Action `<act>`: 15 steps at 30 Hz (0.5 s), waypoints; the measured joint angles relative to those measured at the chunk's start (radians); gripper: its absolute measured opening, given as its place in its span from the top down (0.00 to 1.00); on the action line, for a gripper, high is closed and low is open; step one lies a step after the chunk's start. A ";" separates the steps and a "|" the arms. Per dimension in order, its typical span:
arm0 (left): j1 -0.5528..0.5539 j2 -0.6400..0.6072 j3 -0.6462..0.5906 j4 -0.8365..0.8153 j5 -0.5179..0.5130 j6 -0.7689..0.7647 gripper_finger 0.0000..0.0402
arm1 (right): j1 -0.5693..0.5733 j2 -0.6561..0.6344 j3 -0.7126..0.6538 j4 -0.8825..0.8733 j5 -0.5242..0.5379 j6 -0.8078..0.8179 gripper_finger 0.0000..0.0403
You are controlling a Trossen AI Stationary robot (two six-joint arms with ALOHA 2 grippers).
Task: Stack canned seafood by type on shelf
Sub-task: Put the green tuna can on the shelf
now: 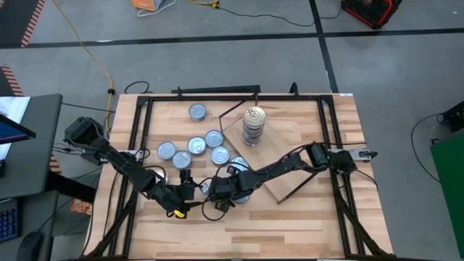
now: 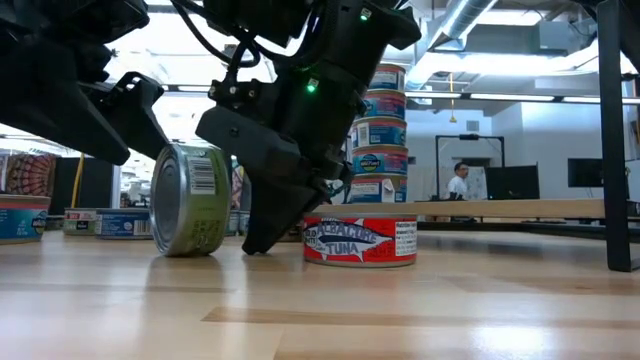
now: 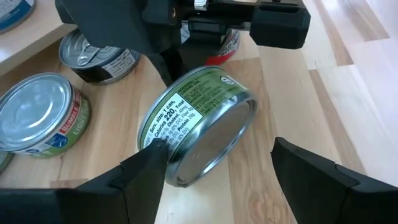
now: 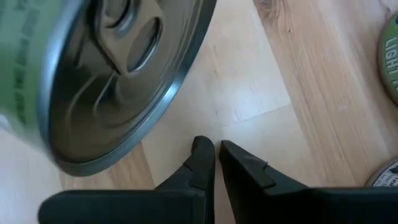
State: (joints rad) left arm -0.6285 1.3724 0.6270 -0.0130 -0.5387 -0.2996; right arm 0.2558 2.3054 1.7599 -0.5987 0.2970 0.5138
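on the left of your high view, the left tool sits low near the front of the table, fingers spread and released around a green-labelled tin that stands on its edge, grasping nothing. judging from this, the spread is there to take the tin across its flat faces, which only works while it stays on its rim. one finger looks to be touching the tin's wall; the other is apart from it.

to its right, the right tool points down at the bare wood just beside the same tin, fingers nearly clenched with only a thin gap, holding nothing; it seems placed to prop or tip the tin.

further right and back, the shelf carries a stack of tins. loose tins lie flat left of it.

in the low view the right arm hides part of the stack. the high view cannot separate the two tools clearly.
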 joint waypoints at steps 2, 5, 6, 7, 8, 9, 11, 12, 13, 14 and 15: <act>0.000 0.000 0.000 -0.004 -0.002 0.000 0.31 | -0.001 0.000 0.000 -0.001 0.000 -0.008 0.82; -0.005 0.000 0.000 -0.012 -0.022 0.004 0.31 | -0.003 -0.010 0.000 -0.009 0.001 -0.022 0.82; -0.009 0.000 0.000 -0.018 -0.035 0.006 0.31 | -0.004 -0.014 0.000 -0.011 0.006 -0.028 0.82; -0.012 0.000 0.000 -0.024 -0.045 0.008 0.31 | -0.006 -0.018 0.000 -0.011 0.012 -0.035 0.82; -0.014 0.000 0.000 -0.027 -0.051 0.008 0.31 | -0.009 -0.027 0.000 -0.016 0.014 -0.043 0.82; -0.016 0.001 -0.001 -0.029 -0.053 0.008 0.31 | -0.009 -0.033 0.000 -0.025 0.020 -0.050 0.82; -0.016 0.001 -0.001 -0.027 -0.051 0.002 0.31 | -0.011 -0.038 0.002 -0.019 0.022 -0.052 0.82; -0.018 0.001 -0.001 -0.028 -0.050 -0.003 0.31 | -0.011 -0.041 0.002 -0.025 0.022 -0.054 0.82; -0.019 0.001 -0.001 -0.029 -0.050 -0.008 0.31 | -0.012 -0.041 0.002 -0.034 0.022 -0.061 0.82; -0.021 0.001 -0.001 -0.029 -0.048 -0.011 0.31 | -0.013 -0.041 0.002 -0.037 0.022 -0.072 0.82; -0.024 0.001 -0.001 -0.031 -0.047 -0.015 0.31 | -0.013 -0.041 0.002 -0.038 0.022 -0.076 0.82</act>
State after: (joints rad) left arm -0.6526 1.3731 0.6262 -0.0436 -0.5859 -0.3143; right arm 0.2432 2.2640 1.7618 -0.6363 0.3187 0.4374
